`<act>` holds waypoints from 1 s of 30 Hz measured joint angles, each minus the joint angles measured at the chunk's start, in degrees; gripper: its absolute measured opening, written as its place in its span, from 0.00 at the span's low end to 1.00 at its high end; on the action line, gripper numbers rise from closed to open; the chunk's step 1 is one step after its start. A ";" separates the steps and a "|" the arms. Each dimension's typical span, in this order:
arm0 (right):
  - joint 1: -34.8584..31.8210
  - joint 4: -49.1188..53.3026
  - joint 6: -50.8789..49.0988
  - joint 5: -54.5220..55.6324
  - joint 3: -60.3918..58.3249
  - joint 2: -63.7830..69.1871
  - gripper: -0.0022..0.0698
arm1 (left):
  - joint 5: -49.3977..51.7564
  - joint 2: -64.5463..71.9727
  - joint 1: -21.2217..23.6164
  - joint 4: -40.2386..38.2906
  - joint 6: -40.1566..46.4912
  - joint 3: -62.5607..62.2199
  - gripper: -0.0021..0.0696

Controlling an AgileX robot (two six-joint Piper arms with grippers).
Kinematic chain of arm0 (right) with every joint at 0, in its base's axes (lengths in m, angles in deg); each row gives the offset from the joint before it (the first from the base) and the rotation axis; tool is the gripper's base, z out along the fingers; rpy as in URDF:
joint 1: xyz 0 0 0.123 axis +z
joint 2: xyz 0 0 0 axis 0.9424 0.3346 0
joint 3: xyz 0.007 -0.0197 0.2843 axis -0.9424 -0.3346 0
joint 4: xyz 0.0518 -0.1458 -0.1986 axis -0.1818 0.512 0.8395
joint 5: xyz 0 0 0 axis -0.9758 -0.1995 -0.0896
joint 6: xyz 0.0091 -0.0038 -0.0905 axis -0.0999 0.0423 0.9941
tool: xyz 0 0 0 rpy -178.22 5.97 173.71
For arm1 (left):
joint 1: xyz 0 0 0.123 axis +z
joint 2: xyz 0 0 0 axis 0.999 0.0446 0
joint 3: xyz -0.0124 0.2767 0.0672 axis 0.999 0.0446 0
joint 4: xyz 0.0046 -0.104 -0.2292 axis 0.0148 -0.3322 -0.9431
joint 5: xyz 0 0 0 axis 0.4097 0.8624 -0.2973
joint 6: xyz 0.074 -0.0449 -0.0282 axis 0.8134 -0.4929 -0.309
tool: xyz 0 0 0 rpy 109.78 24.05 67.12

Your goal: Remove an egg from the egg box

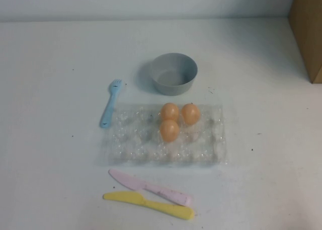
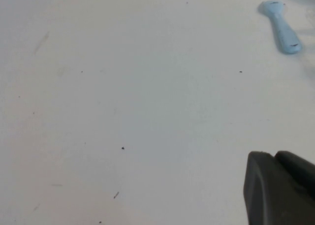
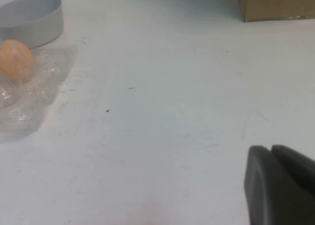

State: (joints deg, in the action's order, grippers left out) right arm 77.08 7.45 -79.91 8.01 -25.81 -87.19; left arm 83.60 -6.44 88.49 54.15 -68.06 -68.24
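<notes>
— So, from the high view, what's on the surface (image 1: 50, 164)?

— A clear plastic egg box (image 1: 166, 154) in the middle, with three eggs bunched in its far cups. The nearest egg (image 1: 169, 130) touches the one straight behind it. Beyond the box is a grey bowl (image 1: 174, 73); a blue fork (image 1: 110, 103) lies at the box's left corner, and a pink knife (image 1: 149, 186) and a yellow knife (image 1: 149, 204) lie on the near side. Neither arm shows here.

— And the left wrist view?

— Bare surface, the fork's handle far off, and a dark bit of the left tool (image 2: 280, 188) at the corner. It is shut.

— The right wrist view?

— One egg in the crinkly box beside the bowl, a cardboard box (image 3: 275, 3) further off, and a dark bit of the right tool (image 3: 280, 188), well apart from the eggs. Again, it is shut.

— How would the egg handle?

— Light, smooth, round and likely slippery, I'd guess. I'd take the front one across its sides, gently. That flimsy box may lift with it.
</notes>
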 joint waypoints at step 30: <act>0.00 -57.38 1.87 6.87 0.00 0.00 0.01 | 0.00 0.00 0.00 2.38 0.00 0.00 0.02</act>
State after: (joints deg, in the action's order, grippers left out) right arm 77.08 -49.92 -78.04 14.88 -25.81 -87.19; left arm 83.60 -6.44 88.49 56.53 -68.06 -68.24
